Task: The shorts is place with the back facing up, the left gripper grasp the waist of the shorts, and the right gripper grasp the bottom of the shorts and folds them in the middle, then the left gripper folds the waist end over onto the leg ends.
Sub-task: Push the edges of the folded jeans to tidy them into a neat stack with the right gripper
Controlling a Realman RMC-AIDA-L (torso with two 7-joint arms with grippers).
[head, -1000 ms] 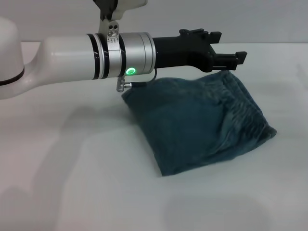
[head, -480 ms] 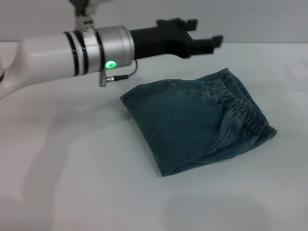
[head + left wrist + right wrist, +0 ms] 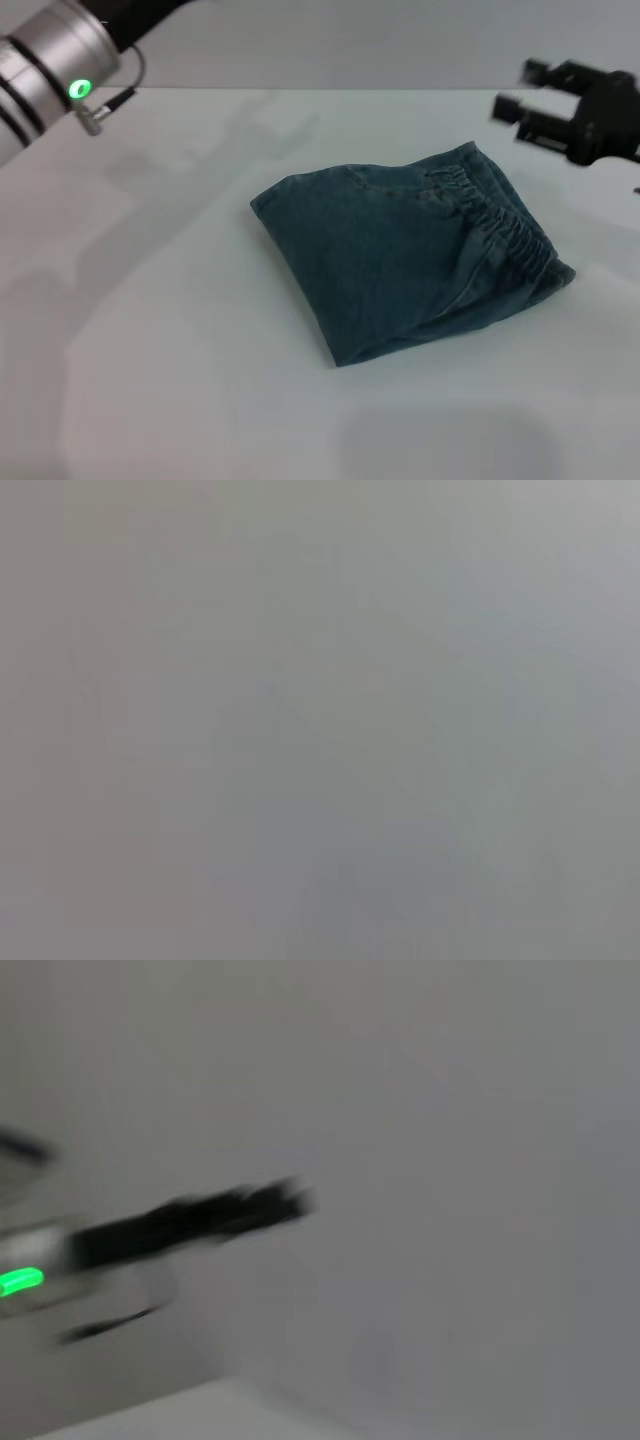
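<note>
The blue denim shorts (image 3: 400, 262) lie folded into a compact bundle at the middle of the white table (image 3: 180, 340). Their gathered elastic waist (image 3: 505, 225) lies on top toward the right. My left arm's silver wrist with a green light (image 3: 55, 62) is at the far upper left, well away from the shorts. In the right wrist view, the left gripper (image 3: 215, 1212) shows only as a dark blur. My right gripper (image 3: 520, 92) hovers open and empty above the table, beyond the right end of the shorts.
The table's far edge (image 3: 330, 90) meets a plain grey wall. The left wrist view is a uniform grey blur.
The left arm has pulled back up and to the left, away from above the shorts. The right gripper has come into view at the right. The shorts lie still.
</note>
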